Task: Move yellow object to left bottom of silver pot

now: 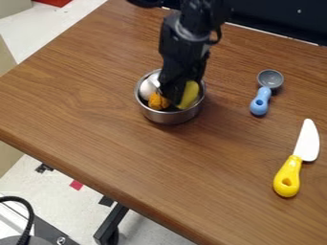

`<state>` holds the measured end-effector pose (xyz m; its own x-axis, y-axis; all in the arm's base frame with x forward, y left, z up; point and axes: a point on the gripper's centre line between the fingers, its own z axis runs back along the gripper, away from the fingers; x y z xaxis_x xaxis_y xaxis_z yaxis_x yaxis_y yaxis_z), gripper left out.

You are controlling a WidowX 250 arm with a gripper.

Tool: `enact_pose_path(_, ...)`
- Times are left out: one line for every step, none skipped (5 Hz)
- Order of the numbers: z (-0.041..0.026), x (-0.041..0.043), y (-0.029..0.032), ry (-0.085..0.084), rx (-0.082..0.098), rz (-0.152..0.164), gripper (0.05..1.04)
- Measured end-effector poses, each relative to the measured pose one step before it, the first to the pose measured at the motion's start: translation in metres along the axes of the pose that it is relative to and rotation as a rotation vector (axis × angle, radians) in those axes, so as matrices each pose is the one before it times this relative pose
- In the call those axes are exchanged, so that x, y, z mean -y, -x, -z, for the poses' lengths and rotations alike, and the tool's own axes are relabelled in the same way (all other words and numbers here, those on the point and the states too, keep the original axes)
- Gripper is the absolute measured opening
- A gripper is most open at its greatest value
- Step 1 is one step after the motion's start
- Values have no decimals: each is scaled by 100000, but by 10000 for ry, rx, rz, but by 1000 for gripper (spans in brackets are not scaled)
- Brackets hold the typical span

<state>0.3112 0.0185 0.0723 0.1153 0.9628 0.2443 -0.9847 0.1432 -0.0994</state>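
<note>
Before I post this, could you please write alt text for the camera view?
Black gripper down in a silver pot beside a yellow object, with an orange item and a white item; to the right, a spoon and knife on a brown table.

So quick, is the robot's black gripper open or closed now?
Black gripper: down in the round silver metal pot, right by the long yellow object; can't tell if it's open, closed or holding anything.
</note>
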Motion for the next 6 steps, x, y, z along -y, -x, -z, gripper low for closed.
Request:
enact_pose_path(-1637, 178, -1336, 309, -478, 298, 519)
enact_pose_path(-767, -22, -960, -92, -483, -33, 519)
enact_pose_path(-1387, 322, 166, -79, -285, 385, 519)
enact_pose_path(-1916, 465, 145, 67, -427, 419, 519)
enact_pose_path(-1304, 213, -709, 67, -386, 209, 519)
enact_pose_path(-592, -325, -1105, -46, -93, 437, 519)
